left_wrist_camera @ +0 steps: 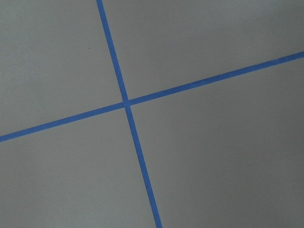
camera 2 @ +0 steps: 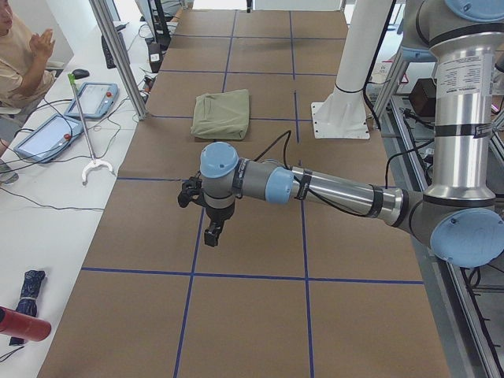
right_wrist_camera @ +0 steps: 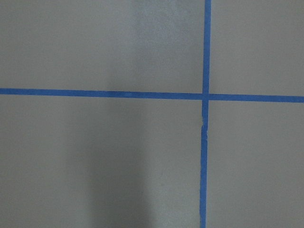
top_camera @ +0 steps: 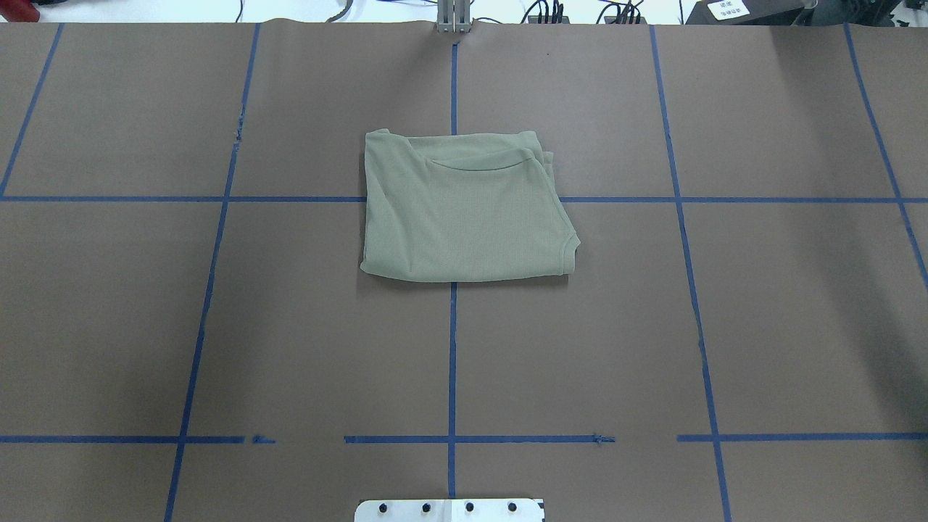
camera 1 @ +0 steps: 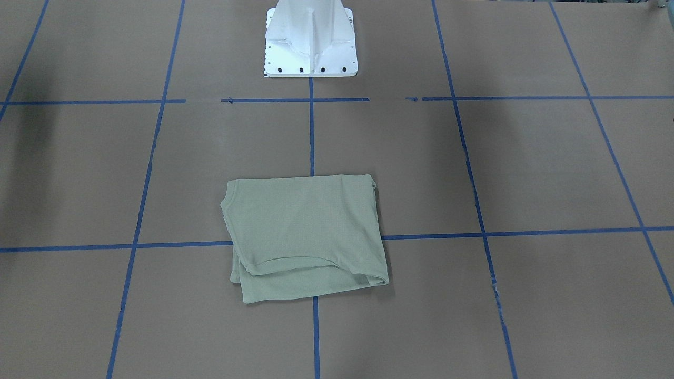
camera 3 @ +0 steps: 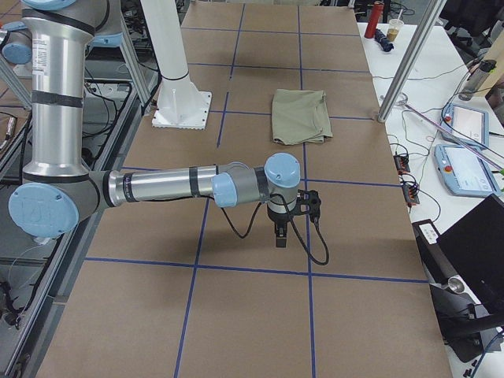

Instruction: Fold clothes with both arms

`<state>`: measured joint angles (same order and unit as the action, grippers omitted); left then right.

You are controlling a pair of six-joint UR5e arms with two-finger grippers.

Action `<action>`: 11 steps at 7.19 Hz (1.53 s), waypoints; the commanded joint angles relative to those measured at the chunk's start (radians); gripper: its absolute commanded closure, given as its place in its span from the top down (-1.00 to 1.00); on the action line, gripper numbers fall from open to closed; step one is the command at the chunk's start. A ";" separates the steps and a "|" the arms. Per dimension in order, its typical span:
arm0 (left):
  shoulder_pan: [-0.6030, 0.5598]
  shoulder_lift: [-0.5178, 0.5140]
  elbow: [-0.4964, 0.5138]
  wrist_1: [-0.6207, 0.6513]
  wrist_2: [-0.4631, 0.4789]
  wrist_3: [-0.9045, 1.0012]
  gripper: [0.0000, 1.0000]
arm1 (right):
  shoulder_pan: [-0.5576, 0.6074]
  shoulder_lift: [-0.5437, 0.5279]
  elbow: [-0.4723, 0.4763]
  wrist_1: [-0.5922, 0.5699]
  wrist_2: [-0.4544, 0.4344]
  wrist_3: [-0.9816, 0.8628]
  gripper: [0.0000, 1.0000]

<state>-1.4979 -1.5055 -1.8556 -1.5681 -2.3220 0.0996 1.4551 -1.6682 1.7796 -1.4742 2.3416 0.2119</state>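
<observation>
Plainly, the shirt lies folded into a flat, roughly square packet on the table, straddling a crossing of the blue tape. In the overhead view it sits at 12 o'clock from the pedestal, well apart from it. A curved edge of the fabric shows near the packet's 12 o'clock side, and layered edges show along its 3 o'clock side. In the front-facing view the same shirt lies at 6 o'clock from the pedestal.

Neither arm touches the shirt. In the left side view the left arm reaches out level over the table, and the left gripper points down, at 6 o'clock from the shirt and well apart from it. In the right side view the right arm is stretched the same way, its right gripper pointing down at 6 o'clock from the shirt.

Whether either pincer is open or closed cannot be told, since they show only in the side views. Both wrist views show nothing but brown table and a tape cross.

A person sits at 10 o'clock in the left side view, near two tablets.
</observation>
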 commanded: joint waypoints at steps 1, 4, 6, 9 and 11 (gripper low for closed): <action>-0.057 0.010 -0.010 -0.001 0.004 0.002 1.00 | 0.001 0.001 -0.008 0.000 -0.002 0.000 1.00; -0.056 -0.002 0.046 -0.001 0.001 0.006 1.00 | -0.001 0.015 -0.022 0.000 -0.004 0.000 1.00; -0.056 0.007 0.042 0.002 0.007 0.008 1.00 | -0.001 0.007 -0.028 0.003 0.013 0.001 1.00; -0.056 0.011 0.041 0.029 0.003 0.005 1.00 | -0.001 0.010 -0.025 0.000 -0.008 -0.003 1.00; -0.056 0.010 -0.019 0.143 0.004 0.006 1.00 | -0.007 0.007 -0.028 -0.021 -0.024 -0.064 1.00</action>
<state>-1.5539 -1.4954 -1.8382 -1.4850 -2.3183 0.1055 1.4518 -1.6600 1.7532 -1.4788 2.3280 0.1846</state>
